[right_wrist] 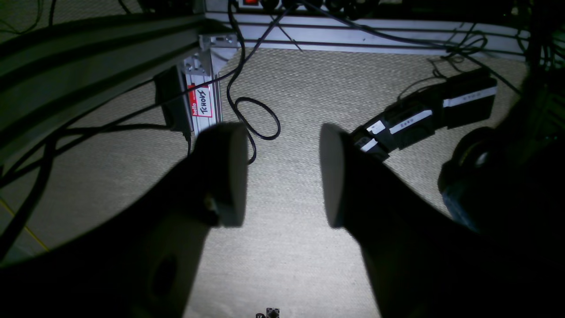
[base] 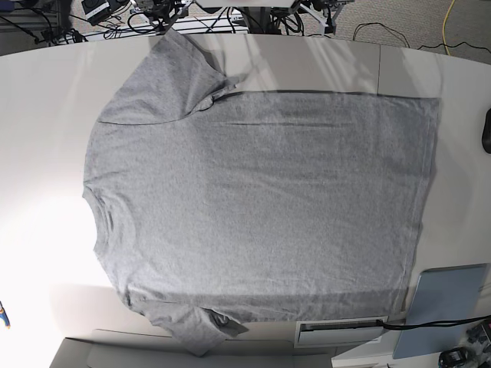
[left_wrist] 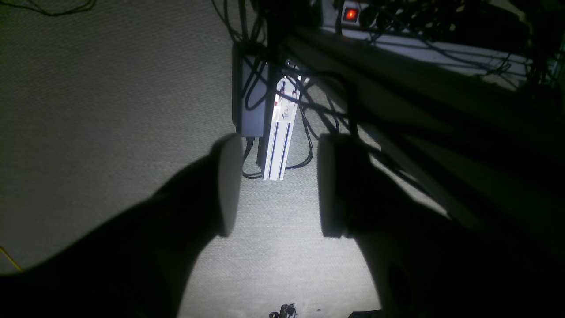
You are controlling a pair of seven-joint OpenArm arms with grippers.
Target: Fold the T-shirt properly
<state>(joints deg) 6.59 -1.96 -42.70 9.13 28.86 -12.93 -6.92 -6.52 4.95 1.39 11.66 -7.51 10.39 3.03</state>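
The grey T-shirt (base: 261,199) is lying spread flat, plain side up, across the white table (base: 38,138), collar at the left, hem at the right. Left gripper (left_wrist: 278,185) and right gripper (right_wrist: 282,170) are both hanging over carpet (about table level), jaws spread, gripping nothing.

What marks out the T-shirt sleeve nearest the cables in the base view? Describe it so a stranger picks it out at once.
On the white table a grey T-shirt lies spread flat, neck to the left, hem to the right. Its far sleeve points to the table's top edge. Unlike the near sleeve at the bottom edge, it lies broad and spread wide.
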